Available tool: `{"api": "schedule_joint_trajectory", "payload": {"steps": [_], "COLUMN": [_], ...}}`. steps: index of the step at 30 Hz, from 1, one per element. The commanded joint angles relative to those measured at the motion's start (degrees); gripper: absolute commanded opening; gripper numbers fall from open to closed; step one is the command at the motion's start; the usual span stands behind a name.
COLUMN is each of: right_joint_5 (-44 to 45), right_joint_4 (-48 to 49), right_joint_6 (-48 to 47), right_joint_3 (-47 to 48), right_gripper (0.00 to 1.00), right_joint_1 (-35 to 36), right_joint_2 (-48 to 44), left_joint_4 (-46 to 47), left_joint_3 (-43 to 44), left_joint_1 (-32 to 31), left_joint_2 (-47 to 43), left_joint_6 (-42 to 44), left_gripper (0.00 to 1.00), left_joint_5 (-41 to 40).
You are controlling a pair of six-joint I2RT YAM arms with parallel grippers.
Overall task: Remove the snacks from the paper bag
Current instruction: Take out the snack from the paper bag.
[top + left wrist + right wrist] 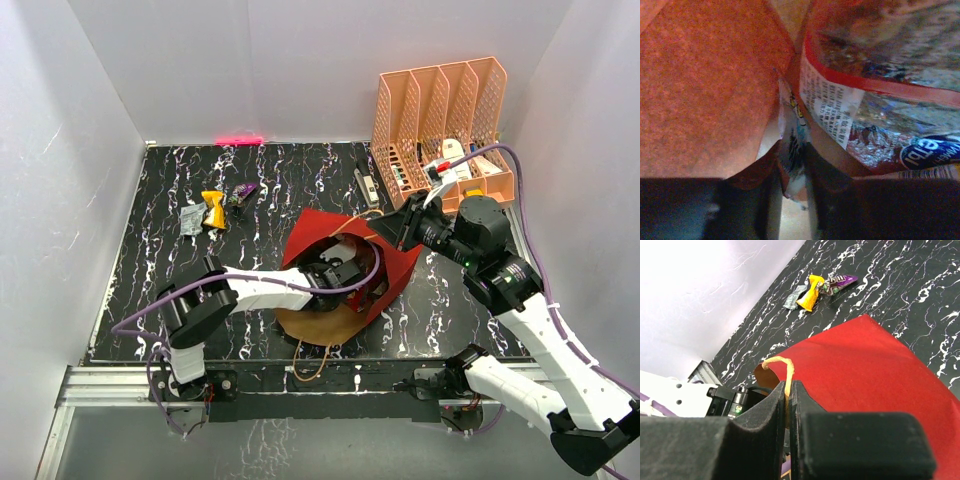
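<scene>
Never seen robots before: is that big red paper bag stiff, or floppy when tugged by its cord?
Probably floppy: the red paper bag lies on its side, walls creased. Likely light, so it may slide or lift while the right gripper pinches its thin cord handle and the left gripper grips a printed snack packet inside.

The paper bag is matt red paper outside and rough, fibrous brown kraft within, its cord handle a thin tan string. The red snack bag inside it is glossy film with a foil shimmer, and the small packets are crinkly, shiny wrappers. The surface looks smooth and polished, black with white veining; the rack is orange plastic.
</scene>
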Motion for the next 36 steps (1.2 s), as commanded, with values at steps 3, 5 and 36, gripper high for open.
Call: {"api": "schedule_joint_trajectory", "payload": {"steps": [3,5,36], "right_joint_5": [1.38,1.51,1.0], "right_joint_4": [1.41,1.44,1.95], "right_joint_6": [-0.54,-0.71,-2.12], "right_joint_3": [0.93,0.92,1.78], "right_gripper": [0.07,0.07,0.07], "right_joint_1": [0.1,0.1,0.1], "right_joint_2": [-1.52,-1.45,-0.02], "left_joint_4": [-4.49,-7.71,-15.35], "left_joint_3": [2.18,1.84,5.96], "left_joint_1": [-0.32,-0.91,-3.54], "left_joint_2": [-1.54,-3.75,-49.34], "left_joint_6": [-4.91,-7.94,0.47], "left_gripper": [0.05,0.0,0.0], "left_joint_5": [3.45,5.26,50.11]}}
